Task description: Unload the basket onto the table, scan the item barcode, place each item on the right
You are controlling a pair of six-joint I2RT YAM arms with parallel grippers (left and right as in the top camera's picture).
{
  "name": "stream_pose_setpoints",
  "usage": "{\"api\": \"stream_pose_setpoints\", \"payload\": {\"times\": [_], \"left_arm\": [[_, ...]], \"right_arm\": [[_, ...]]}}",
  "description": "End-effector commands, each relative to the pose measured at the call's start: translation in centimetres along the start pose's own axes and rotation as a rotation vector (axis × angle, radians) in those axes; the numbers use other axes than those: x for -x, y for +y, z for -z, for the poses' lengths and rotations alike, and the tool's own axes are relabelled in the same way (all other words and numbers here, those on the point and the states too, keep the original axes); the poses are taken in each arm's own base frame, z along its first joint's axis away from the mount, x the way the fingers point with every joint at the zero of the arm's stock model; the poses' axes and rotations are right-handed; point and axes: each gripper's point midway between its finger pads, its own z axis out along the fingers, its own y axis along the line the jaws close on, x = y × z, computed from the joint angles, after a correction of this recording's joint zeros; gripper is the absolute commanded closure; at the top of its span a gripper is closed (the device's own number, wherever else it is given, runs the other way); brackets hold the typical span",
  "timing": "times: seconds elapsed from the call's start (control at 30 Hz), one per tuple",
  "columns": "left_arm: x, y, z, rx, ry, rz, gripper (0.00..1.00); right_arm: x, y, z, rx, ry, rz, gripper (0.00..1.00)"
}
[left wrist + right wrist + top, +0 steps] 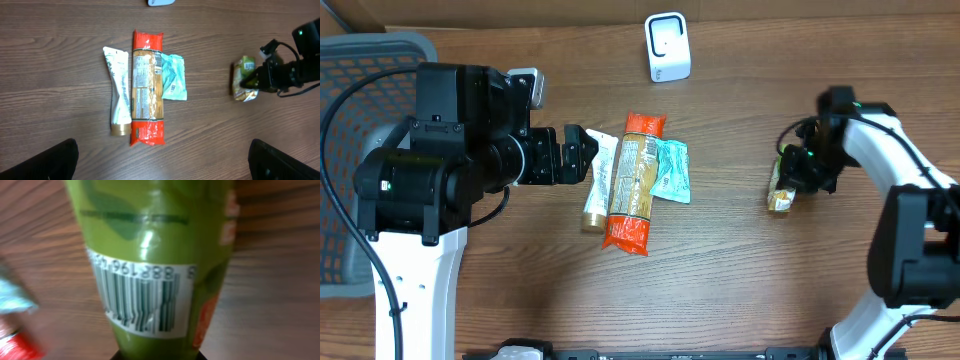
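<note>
Right tool looks clamped on the green barcoded plastic packet at the wooden counter's right; left tool spread wide, empty.

A white tube, red pack and teal pouch lie touching mid-table; a grey basket sits at its left edge.

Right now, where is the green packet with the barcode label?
In the overhead view the green packet is on the right side of the table, at the right hand, well apart from the orange package in the middle.
</note>
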Motion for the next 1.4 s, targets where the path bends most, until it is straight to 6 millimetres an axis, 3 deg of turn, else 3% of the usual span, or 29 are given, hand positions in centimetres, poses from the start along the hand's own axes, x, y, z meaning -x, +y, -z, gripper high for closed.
{"api": "stream_pose_setpoints", "payload": {"times": [0.0, 0.17, 0.27, 0.33, 0.37, 0.6, 0.73, 0.8, 0.9, 1.0, 1.13, 1.37], "left_arm": [[0.0, -0.3, -0.2, -0.012, 0.006, -0.028, 0.0], [0.0, -0.3, -0.2, -0.012, 0.006, -0.028, 0.0], [0.0, -0.3, -0.2, -0.012, 0.006, -0.027, 0.0], [0.0, -0.3, -0.2, -0.012, 0.006, -0.028, 0.0], [0.0, -0.3, -0.2, -0.012, 0.006, -0.028, 0.0], [0.0, -0.3, -0.2, -0.013, 0.006, -0.028, 0.01], [0.0, -0.3, -0.2, -0.012, 0.006, -0.028, 0.01], [0.0, -0.3, -0.2, -0.012, 0.006, -0.028, 0.0], [0.0, -0.3, -0.2, -0.012, 0.006, -0.028, 0.0], [0.0, -0.3, -0.2, -0.012, 0.006, -0.028, 0.0], [0.0, -0.3, -0.2, -0.012, 0.006, -0.028, 0.0], [0.0, -0.3, -0.2, -0.012, 0.006, -0.028, 0.01]], "right_arm": [[2.3, -1.3, 4.4, -0.376, -0.253, -0.043, 0.96], [1.8, 2.2, 3.3, -0.565, -0.329, 0.148, 0.93], [1.1, 4.2, 1.6, -0.642, -0.338, 0.251, 0.82], [0.8, 5.2, 0.3, -0.666, -0.333, 0.297, 0.63], [0.6, 5.8, -0.5, -0.668, -0.331, 0.318, 0.61], [-1.2, 10.0, -2.0, -0.51, -0.279, 0.372, 0.51], [-1.2, 12.6, 0.4, -0.296, -0.235, 0.349, 0.5], [-0.7, 12.7, 2.8, -0.221, -0.244, 0.307, 0.45], [0.1, 11.2, 6.6, -0.156, -0.263, 0.254, 0.26], [0.5, 9.3, 7.7, -0.152, -0.251, 0.244, 0.21], [-0.2, 8.6, 6.1, -0.098, -0.169, 0.237, 0.21], [-2.6, 8.7, 0.6, -0.185, -0.118, 0.348, 0.18]]}}
